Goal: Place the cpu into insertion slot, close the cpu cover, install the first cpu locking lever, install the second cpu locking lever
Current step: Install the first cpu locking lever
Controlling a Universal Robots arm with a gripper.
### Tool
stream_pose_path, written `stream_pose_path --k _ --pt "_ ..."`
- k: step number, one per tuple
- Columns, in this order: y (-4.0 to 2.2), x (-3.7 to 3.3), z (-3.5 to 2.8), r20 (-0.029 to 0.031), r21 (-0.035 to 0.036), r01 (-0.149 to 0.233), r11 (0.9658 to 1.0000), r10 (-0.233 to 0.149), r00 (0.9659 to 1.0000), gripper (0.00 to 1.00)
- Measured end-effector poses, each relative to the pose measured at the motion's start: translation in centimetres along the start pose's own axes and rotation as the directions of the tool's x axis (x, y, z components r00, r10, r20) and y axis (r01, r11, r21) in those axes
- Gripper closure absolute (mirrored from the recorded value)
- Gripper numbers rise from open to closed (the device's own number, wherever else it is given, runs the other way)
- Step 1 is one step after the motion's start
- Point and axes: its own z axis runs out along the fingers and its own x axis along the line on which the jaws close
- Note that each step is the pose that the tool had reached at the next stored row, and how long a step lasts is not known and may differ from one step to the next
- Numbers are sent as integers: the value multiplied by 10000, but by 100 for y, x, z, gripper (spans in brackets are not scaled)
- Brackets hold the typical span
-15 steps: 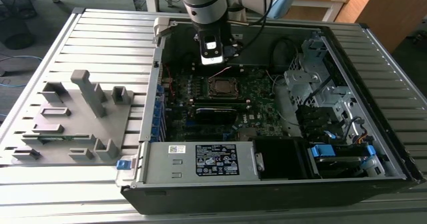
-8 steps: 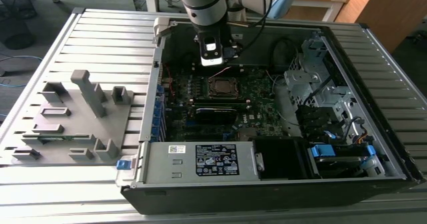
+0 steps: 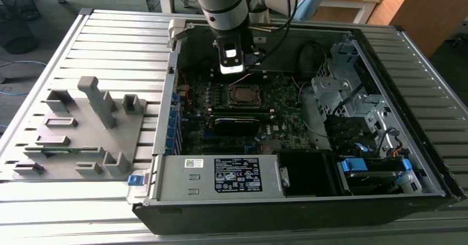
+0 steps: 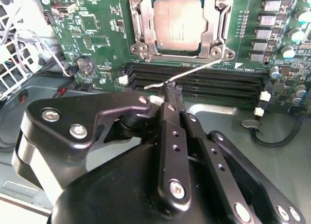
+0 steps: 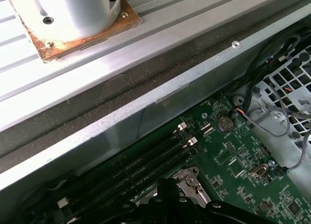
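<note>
I see the pincer (image 4: 172,90) pressed together on 1 thin locking lever (image 4: 199,70). The cpu (image 4: 179,24) sits under the closed cpu cover (image 4: 141,29).

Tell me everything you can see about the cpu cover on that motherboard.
The cpu cover is a thin silver metal frame with a large square window. In the second wrist view it lies flat, closed over the cpu, whose dull grey top shows through the window. Screw heads sit by its corners. A thin wire lever slants away from one corner, not latched along the frame; the shut tool sits near its free end.
</note>
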Motion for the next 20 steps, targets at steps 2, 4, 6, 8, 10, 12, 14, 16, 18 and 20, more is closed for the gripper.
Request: stream_pose_path --k 2,4,6,8,10,12,14,16,18,20 --pt "1 1 1 0 0 0 10000 0 10000 90" --pt "11 9 8 0 -1 -1 10000 1 10000 90" --pt "15 16 19 9 -1 -22 10000 22 10000 90" --pt "11 17 30 64 21 -168 9999 167 9998 90" --pt "8 18 39 143 50 -375 9993 374 9992 90" --pt "10 19 41 152 51 -399 9992 399 9991 90" --pt "16 27 49 154 52 -401 9992 401 9991 90" --pt "18 33 64 157 48 -400 9992 400 9991 90" --pt "14 36 80 159 46 -399 9992 398 9991 90" --pt "13 38 86 162 46 -401 9992 401 9991 90"
